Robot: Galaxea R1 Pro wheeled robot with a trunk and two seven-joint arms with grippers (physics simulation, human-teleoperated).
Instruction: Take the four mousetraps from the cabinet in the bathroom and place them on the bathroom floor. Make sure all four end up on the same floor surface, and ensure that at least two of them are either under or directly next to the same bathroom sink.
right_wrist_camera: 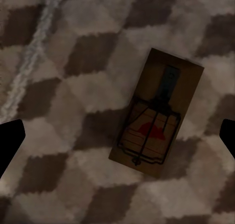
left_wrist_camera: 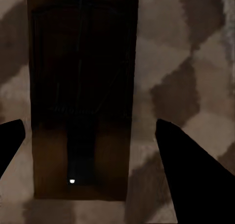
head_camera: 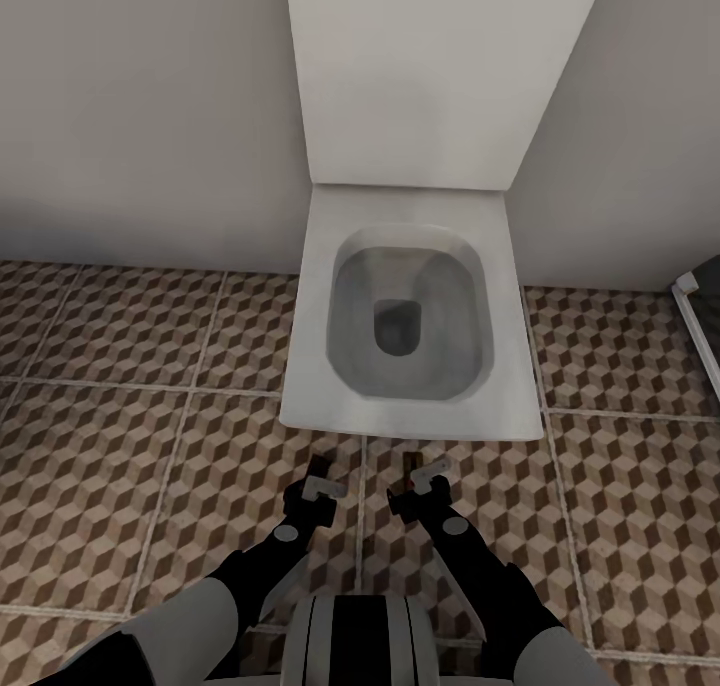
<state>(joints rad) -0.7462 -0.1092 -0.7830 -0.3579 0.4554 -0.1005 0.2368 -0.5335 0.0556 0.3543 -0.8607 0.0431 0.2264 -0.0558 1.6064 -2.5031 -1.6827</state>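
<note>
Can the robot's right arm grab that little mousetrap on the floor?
Probably yes. The mousetrap lies flat on the bathroom floor below the open right gripper, with nothing between them.

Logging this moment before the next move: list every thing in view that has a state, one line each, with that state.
toilet: lid up, bowl open.
left mousetrap: in the air above the bathroom floor, not gripped.
right mousetrap: flat on the tiles, wire parts up, not gripped.
left gripper: open, above its mousetrap.
right gripper: open, above its mousetrap.
</note>
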